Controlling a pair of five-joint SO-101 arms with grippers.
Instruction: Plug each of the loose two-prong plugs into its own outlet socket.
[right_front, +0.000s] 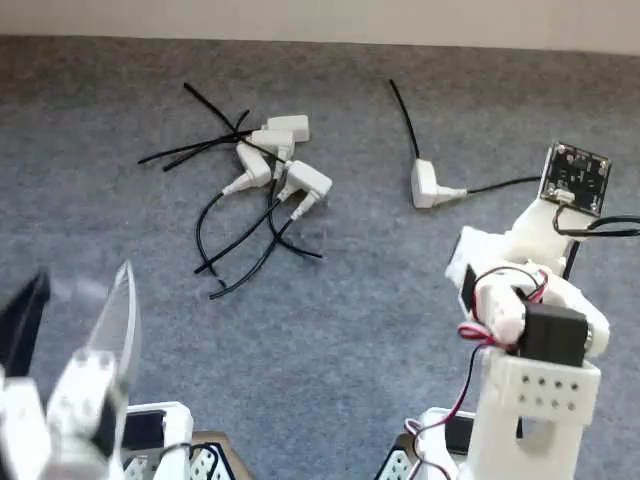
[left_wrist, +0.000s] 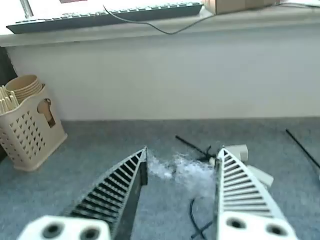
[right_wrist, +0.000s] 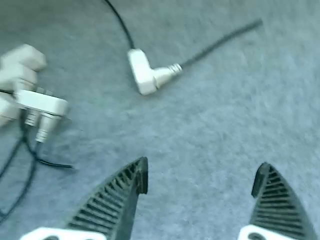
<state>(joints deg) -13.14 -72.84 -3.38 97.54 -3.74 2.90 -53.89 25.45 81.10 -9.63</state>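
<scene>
A tangle of white plugs (right_front: 278, 160) with black cords lies on the grey carpet at the back left; part of the tangle (left_wrist: 242, 151) (right_wrist: 35, 97) also shows in both wrist views. A separate white angled plug (right_front: 426, 185) (right_wrist: 142, 74) lies at the back right, with a black cord leaving each end. My left gripper (right_front: 80, 290) (left_wrist: 182, 165) is raised at the front left, part open with a wispy white tuft between its fingertips, facing the tangle from a distance. My right gripper (right_wrist: 200, 185) is open and empty above bare carpet, short of the angled plug.
A beige slotted basket (left_wrist: 27, 125) holding cups stands by the white wall (left_wrist: 175, 80). A keyboard (left_wrist: 105, 15) lies on the ledge above. The right arm's body (right_front: 530, 330) stands at the front right. Bare carpet (right_front: 340, 330) spreads between the arms and the plugs.
</scene>
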